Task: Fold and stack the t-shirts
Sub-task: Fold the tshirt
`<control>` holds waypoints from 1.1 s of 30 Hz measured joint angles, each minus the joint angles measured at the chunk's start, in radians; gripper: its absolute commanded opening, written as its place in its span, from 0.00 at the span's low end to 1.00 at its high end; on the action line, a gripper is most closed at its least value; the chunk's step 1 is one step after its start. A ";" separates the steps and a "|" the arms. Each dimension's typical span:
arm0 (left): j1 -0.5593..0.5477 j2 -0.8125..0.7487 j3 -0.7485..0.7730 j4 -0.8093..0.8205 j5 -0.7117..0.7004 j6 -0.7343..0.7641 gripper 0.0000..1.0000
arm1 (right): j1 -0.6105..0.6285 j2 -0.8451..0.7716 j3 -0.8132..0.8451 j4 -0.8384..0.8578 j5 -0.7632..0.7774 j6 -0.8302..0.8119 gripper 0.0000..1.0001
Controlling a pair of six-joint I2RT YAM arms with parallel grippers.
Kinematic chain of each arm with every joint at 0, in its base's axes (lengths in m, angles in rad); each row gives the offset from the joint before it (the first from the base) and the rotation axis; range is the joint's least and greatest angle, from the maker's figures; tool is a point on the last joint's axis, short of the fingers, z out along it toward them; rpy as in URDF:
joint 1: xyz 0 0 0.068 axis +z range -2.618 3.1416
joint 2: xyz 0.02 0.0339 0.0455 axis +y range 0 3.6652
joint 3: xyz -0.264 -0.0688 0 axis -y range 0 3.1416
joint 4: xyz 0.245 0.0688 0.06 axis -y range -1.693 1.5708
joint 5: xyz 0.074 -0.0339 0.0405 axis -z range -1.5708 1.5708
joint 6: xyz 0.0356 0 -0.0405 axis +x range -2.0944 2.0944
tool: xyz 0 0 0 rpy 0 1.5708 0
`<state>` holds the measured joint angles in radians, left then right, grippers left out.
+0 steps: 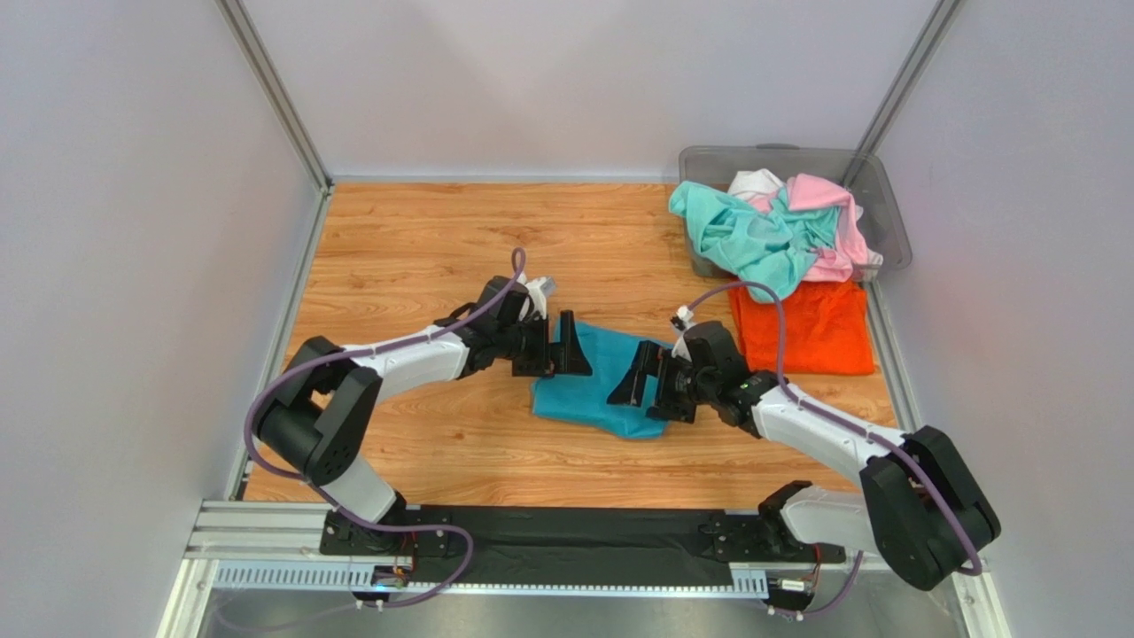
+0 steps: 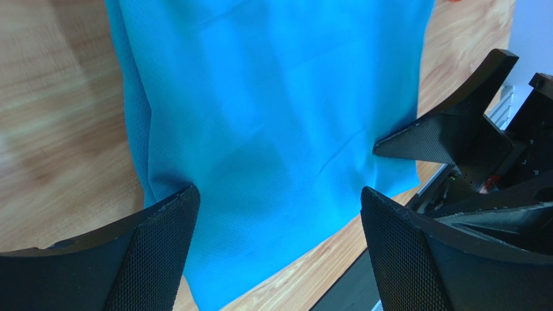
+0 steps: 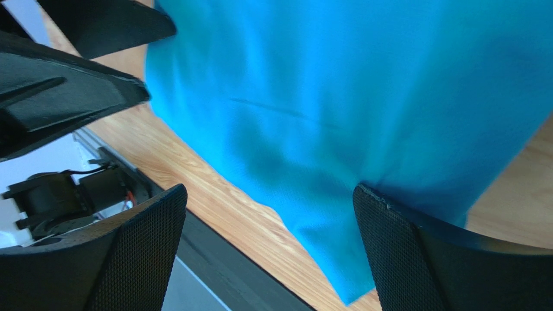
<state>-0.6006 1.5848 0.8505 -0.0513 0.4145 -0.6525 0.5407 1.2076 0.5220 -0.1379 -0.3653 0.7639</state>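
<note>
The teal-blue t-shirt lies folded into a small rectangle in the middle of the wooden table. It fills the left wrist view and the right wrist view. My left gripper is open at the shirt's left end, jaws wide apart over the cloth, holding nothing. My right gripper is open at the shirt's right end, straddling its near edge, also empty. The two grippers face each other across the shirt.
The orange t-shirt lies folded flat at the right. The mint-green, pink and white shirts lie heaped in and over the grey plastic bin at the back right. Walls enclose the table.
</note>
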 measured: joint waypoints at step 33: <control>-0.007 -1.034 -0.064 -0.703 -0.721 -0.123 1.00 | -0.034 -0.629 0.160 -0.603 0.489 -0.087 1.00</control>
<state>-0.6075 0.5507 0.7868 -0.7544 -0.3061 -0.7753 0.5072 0.5781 0.6823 -0.7414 0.1242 0.6769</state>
